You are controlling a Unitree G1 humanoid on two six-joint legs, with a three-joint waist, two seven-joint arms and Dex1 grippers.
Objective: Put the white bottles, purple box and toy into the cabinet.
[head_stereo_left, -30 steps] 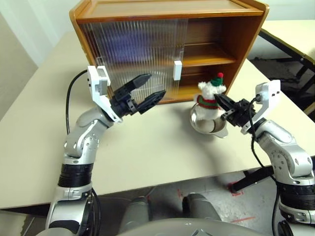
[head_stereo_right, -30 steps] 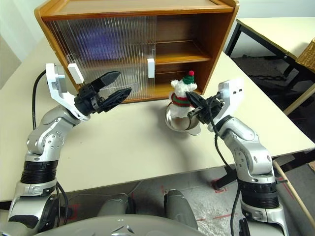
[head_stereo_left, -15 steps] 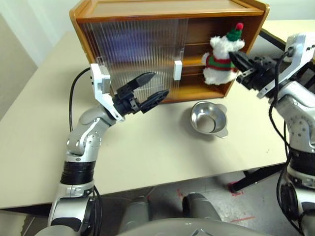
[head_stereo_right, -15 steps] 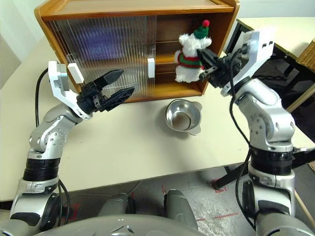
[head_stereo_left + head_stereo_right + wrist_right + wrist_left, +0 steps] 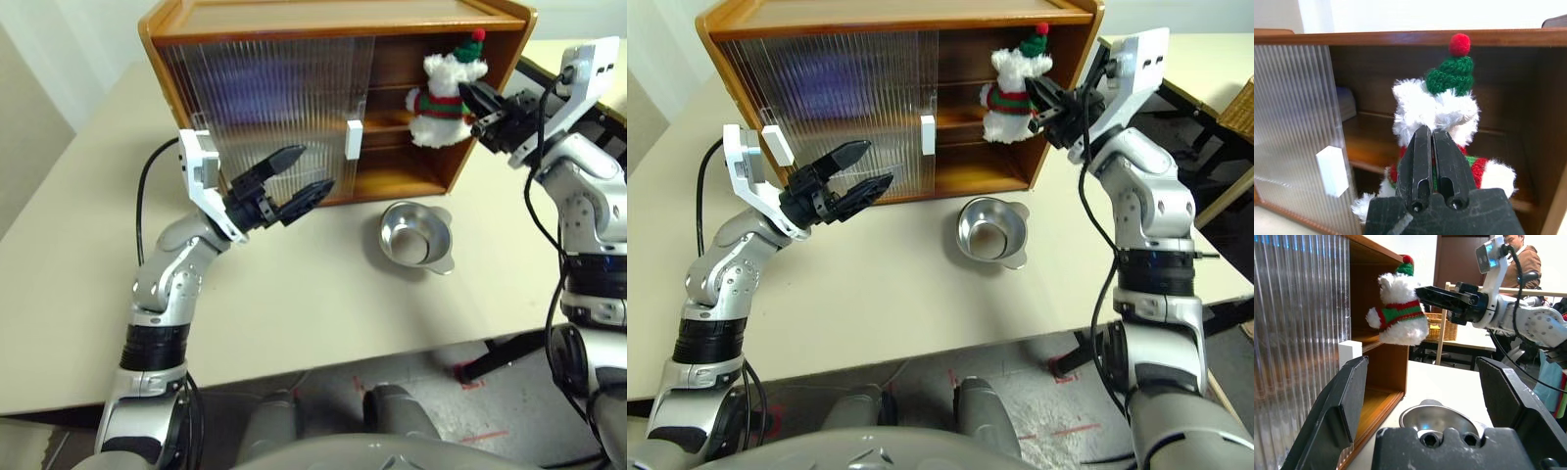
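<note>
I've got the toy (image 5: 443, 90) pinched by its back in my right tool (image 5: 478, 102), the two black fingers clenched tight into the plush so it hangs free in the air with its hat up. I'm holding it right at the open right-hand side of the cabinet (image 5: 333, 20), level with the space above the middle shelf (image 5: 407, 120), because that gap is the only way in: the ribbed sliding doors (image 5: 265, 113) cover the left part and stop at the white handle (image 5: 354, 139). From the right wrist view the toy faces straight into the dark upper compartment, with a pale object tucked behind the door further along the shelf; I can't tell what it is.

My right arm is raised and reaching forward, the forearm angled inward so the tool points toward the opening and slightly upward. My left tool (image 5: 294, 178) is released, fingers spread wide with nothing between them, parked over the table (image 5: 78, 245) just in front of the closed door, well clear of the toy's path. The metal bowl (image 5: 416, 237) sits empty on the table below the opening
</note>
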